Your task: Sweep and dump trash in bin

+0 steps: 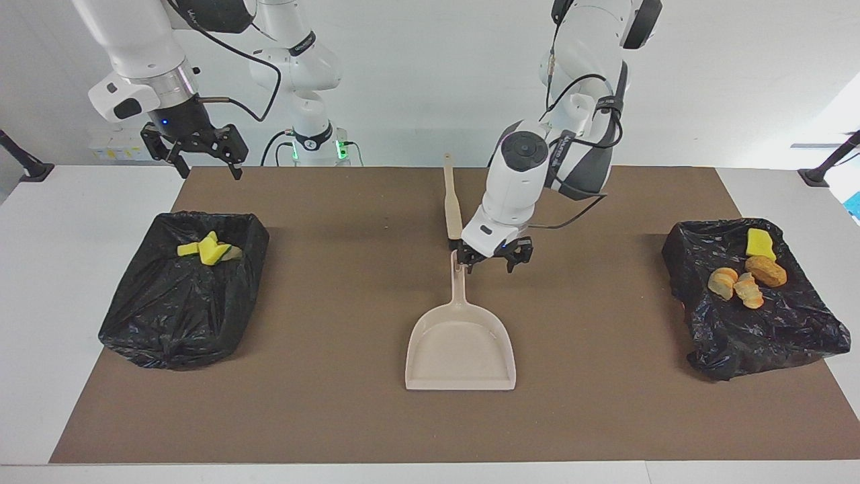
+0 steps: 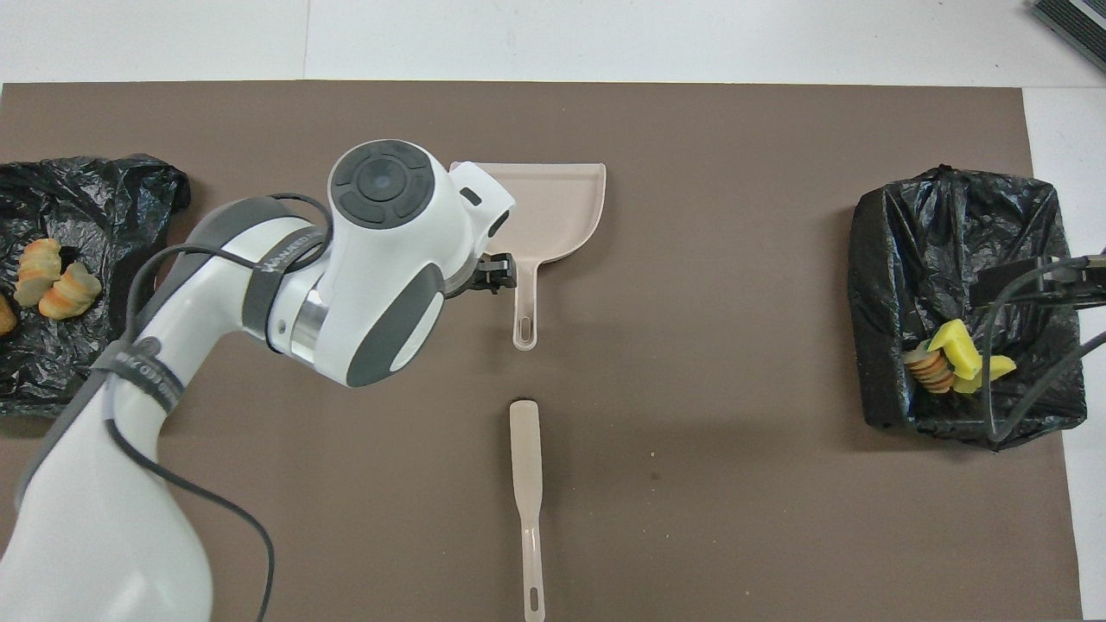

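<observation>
Two black-lined bins are seen, one toward the left arm's end of the table [image 1: 752, 296] holding a yellow sponge chunk [image 1: 760, 243], an orange-brown lump [image 1: 765, 270] and tan pieces [image 1: 734, 285], the other toward the right arm's end [image 1: 181, 289] holding yellow chunks [image 1: 208, 250]; in the overhead view a ridged tan piece [image 2: 931, 370] shows beside them. No trash is seen loose on the brown mat [image 1: 336, 417].

Dustpan [image 1: 460, 346] is laid flat, empty, its handle end well below the left gripper [image 1: 495, 259]; fingers are spread and nothing is pinched. Brush [image 1: 451, 202] lies flat, close by that handle, toward the robots.

Right gripper [image 1: 199, 154] is held up near the chunk bin's robot-side edge, waiting, fingers spread, empty.

Step judged: dumping done, dustpan put down and let go. Next move is judged to call only for the left arm being moved farther off, already clear of the handle.
</observation>
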Controlling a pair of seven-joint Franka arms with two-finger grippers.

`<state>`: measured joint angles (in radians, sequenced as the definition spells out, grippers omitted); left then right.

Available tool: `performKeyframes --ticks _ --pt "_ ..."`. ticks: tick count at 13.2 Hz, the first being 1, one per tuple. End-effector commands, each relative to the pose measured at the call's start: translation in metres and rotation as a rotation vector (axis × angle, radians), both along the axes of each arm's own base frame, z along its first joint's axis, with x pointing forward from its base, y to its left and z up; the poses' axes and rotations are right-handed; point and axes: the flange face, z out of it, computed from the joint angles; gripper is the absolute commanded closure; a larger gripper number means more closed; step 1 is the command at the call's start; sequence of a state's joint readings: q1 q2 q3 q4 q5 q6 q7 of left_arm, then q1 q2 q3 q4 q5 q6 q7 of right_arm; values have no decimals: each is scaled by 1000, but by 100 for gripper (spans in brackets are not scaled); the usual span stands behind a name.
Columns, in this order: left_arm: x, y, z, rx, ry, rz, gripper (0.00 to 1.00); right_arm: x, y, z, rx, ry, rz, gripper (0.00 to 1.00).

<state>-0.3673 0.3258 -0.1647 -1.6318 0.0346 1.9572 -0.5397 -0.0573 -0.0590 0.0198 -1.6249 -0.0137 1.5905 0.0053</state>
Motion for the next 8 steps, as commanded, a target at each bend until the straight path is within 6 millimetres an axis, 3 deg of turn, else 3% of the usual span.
performKeyframes --ticks 1,2,5,8 --pt "-23 69 37 11 -21 -1 0 -6 2 1 4 3 -14 0" --pt "-24 99 57 12 -46 -37 0 -6 2 1 4 3 -14 0" --pt "-28 158 99 32 -41 -78 0 -6 2 1 4 3 -14 0" --pt "-22 171 131 28 -77 -95 0 -6 2 1 4 3 -14 0"
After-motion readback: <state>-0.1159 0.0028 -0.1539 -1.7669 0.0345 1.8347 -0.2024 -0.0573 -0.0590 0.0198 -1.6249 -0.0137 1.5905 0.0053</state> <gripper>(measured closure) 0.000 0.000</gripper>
